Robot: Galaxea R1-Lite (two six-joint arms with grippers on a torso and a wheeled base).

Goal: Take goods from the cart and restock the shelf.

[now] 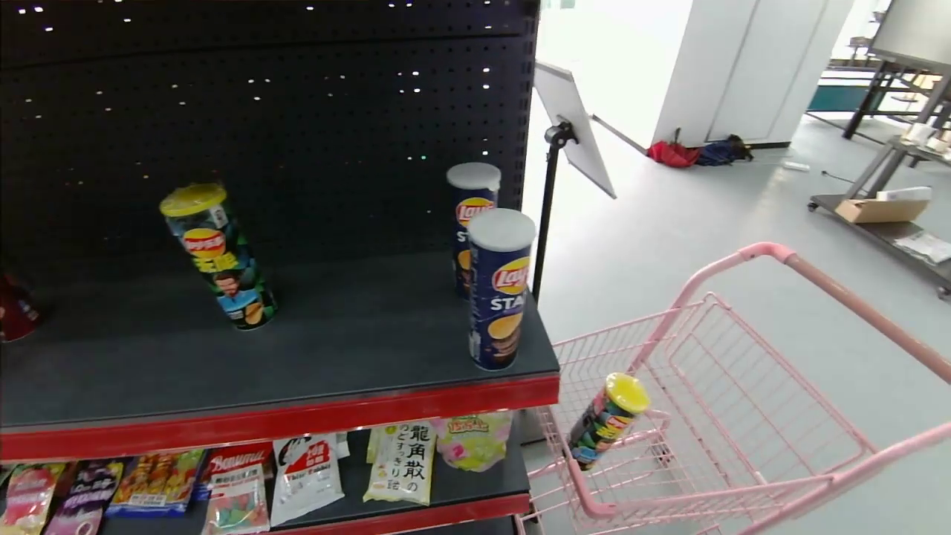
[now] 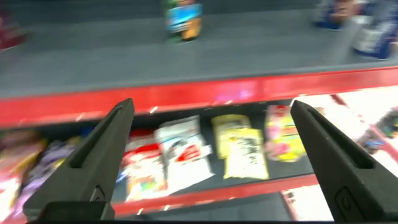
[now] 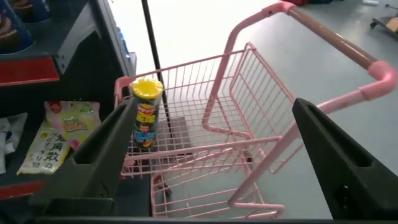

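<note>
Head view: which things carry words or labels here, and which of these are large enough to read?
Front blue can: logo and large white letters, readable, cut off by the curve.
Rear blue can: same logo, half hidden.
Left yellow-lidded can: red logo, small print blurred.
White and yellow bag: large black characters, readable.
Yellow-lidded can in the pink cart: too small to read.

Front blue can [image 1: 499,290], upper shelf [image 1: 356,349]: round red-and-yellow logo above large white block lettering.
Rear blue can [image 1: 471,212]: same logo, partly hidden.
Yellow-lidded can [image 1: 219,256]: red oval logo, yellow characters beneath.
Pale yellow pouch [image 1: 401,462], lower shelf [image 1: 446,513]: vertical black characters.
Red pouch [image 1: 236,475]: white script lettering.
White pouch [image 1: 306,475]: small print, illegible.
Can in the cart [image 1: 743,253], marked [image 1: 605,422]: multicoloured lettering, illegible.
</note>
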